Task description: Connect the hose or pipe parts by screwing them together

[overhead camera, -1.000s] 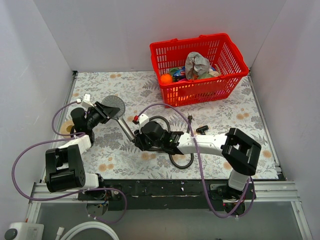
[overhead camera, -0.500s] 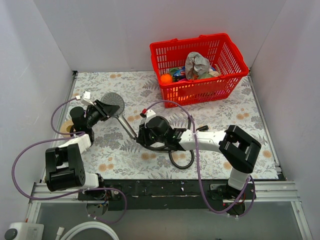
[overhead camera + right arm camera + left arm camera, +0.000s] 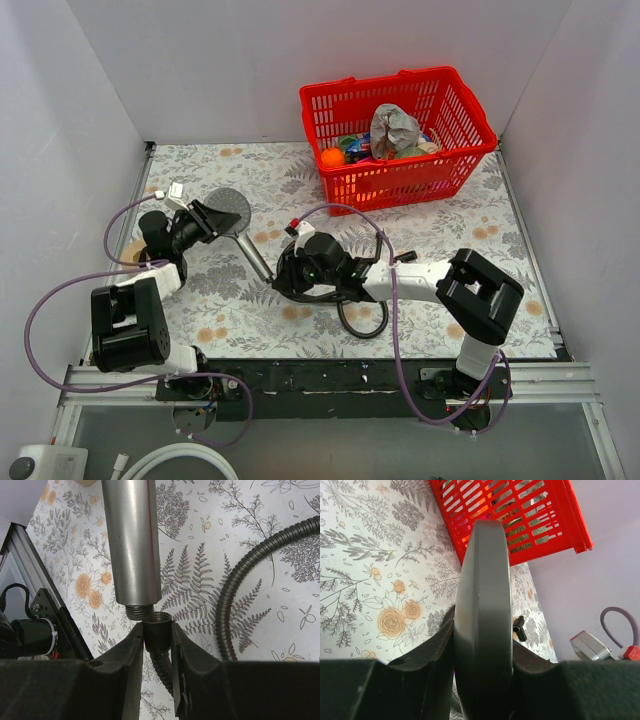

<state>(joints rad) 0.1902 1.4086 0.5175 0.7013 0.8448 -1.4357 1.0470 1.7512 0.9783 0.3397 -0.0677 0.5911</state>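
The grey shower head (image 3: 228, 210) lies at the table's left, its straight handle (image 3: 256, 256) running down to the right. My left gripper (image 3: 205, 220) is shut on the disc, which shows edge-on (image 3: 482, 605) between the fingers (image 3: 420, 680). My right gripper (image 3: 157, 635) is shut on the black nut (image 3: 158, 627) at the end of the black hose (image 3: 240, 595). The nut sits just below the handle's threaded end (image 3: 138, 612), set off slightly to the right, with the threads still showing. The hose loops (image 3: 362, 328) behind the right arm.
A red basket (image 3: 400, 185) holding several items stands at the back right. A small black piece (image 3: 404, 258) lies right of the hose loop. Purple cables (image 3: 55, 300) arc around both arms. A white corrugated hose (image 3: 180, 458) lies below the table's front rail.
The right wrist has turned and shifted slightly right and back, keeping the hose nut at the handle's end. The left arm and the shower head have hardly moved.
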